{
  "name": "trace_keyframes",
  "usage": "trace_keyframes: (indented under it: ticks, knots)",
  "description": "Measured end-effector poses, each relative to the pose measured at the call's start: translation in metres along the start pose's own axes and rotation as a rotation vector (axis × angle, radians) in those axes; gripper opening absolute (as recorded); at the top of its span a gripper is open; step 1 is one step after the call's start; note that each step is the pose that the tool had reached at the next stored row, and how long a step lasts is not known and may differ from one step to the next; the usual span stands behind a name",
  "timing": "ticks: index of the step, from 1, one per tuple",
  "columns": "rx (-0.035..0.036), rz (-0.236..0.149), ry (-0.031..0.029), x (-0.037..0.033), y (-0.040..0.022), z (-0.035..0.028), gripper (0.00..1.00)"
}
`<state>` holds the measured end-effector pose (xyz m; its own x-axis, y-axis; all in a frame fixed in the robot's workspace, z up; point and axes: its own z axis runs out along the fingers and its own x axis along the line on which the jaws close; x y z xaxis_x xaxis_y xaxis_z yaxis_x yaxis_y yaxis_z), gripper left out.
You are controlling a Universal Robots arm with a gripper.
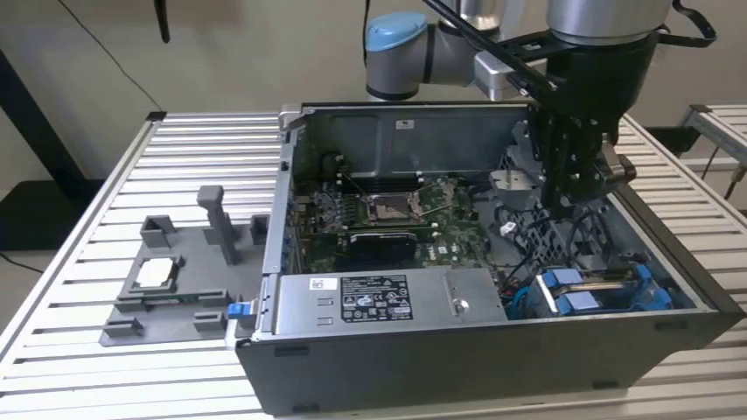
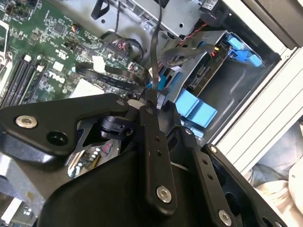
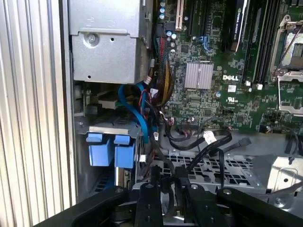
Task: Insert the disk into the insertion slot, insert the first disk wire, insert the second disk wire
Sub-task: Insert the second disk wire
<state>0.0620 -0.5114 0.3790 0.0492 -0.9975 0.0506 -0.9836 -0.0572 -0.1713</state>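
The disk (image 1: 597, 290) lies in the insertion slot (image 1: 531, 302) at the near right corner of the open case, and its blue carrier tabs (image 2: 195, 107) (image 3: 107, 149) stick out. My gripper (image 1: 568, 210) hangs inside the case just above and behind the disk. In the second wrist view the gripper (image 2: 150, 97) is part open around a thin black disk wire (image 2: 155, 52) that runs off toward the drive bay (image 2: 189, 66). Its fingertips (image 3: 156, 176) sit over the perforated grey metal beside the blue tabs, among several loose black cables (image 3: 199, 142).
A grey labelled power-supply box (image 1: 386, 302) fills the case's near side, with the green motherboard (image 1: 386, 219) behind it. On the exterior view's left, a grey plastic fixture tray (image 1: 175, 289) stands on the slatted metal table (image 1: 82, 262). Case walls close in around the gripper.
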Motion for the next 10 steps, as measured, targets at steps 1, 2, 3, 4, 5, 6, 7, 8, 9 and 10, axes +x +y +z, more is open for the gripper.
trace_keyframes:
  ticks: [1,2,3,4,5,6,7,8,9,10]
  knots:
    - [0.0001,-0.001,0.0,0.0,0.0001,0.0001,0.27]
    - [0.0001,-0.001,0.0002,0.0,0.0001,0.0001,0.27]
    - [0.0003,-0.001,0.0002,0.0,0.0001,0.0001,0.27]
    - [0.0007,-0.001,0.0002,0.0,0.0001,0.0002,0.27]
    - [0.0014,-0.001,0.0006,0.0,0.0001,0.0004,0.27]
    - [0.0023,-0.002,0.0017,-0.0001,0.0002,0.0005,0.27]
    - [0.0038,-0.002,0.0038,-0.0001,0.0003,0.0006,0.27]
    - [0.0059,-0.002,0.0061,-0.0001,0.0004,0.0007,0.27]
    - [0.0074,-0.002,0.0083,-0.0001,0.0004,0.001,0.27]
    - [0.0089,-0.003,0.0105,-0.0001,0.0004,0.0012,0.27]
